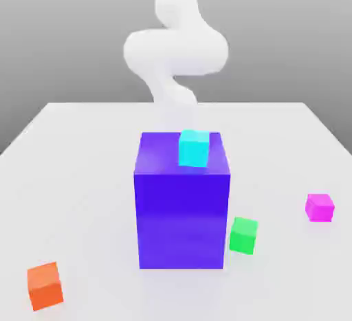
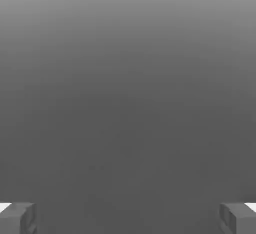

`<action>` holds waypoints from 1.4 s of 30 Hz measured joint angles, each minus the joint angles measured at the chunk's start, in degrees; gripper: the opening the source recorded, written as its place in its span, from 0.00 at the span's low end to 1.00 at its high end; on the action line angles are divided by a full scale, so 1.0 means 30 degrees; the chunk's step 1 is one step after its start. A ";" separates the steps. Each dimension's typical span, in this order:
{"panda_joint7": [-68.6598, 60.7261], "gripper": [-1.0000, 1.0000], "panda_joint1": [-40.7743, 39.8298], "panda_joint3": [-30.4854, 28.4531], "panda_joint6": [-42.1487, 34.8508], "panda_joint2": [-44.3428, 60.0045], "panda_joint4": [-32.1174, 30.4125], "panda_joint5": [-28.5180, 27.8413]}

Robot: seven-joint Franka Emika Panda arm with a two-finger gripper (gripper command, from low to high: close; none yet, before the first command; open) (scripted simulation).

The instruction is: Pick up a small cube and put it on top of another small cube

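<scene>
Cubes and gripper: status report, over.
Gripper open, holding nothing. Cyan cube sits atop big purple block. Green, pink, orange cubes unstacked.

Soft, even simulator light with no hard shadows.

In the exterior view the white desk (image 1: 82,175) is bright and washed, the backdrop grading from pale grey down to darker grey. The purple block (image 1: 181,203) has a lit top, a deeper front face and a faint sheen beneath it on the desk. The white arm (image 1: 175,48) looks blurred and glowing. The hand view is dim, a smooth grey gradient darkening downward.
</scene>
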 joint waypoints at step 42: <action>-0.6418 0.00 1.5266 0.1909 1.2605 2.0224 -0.6703 -0.4473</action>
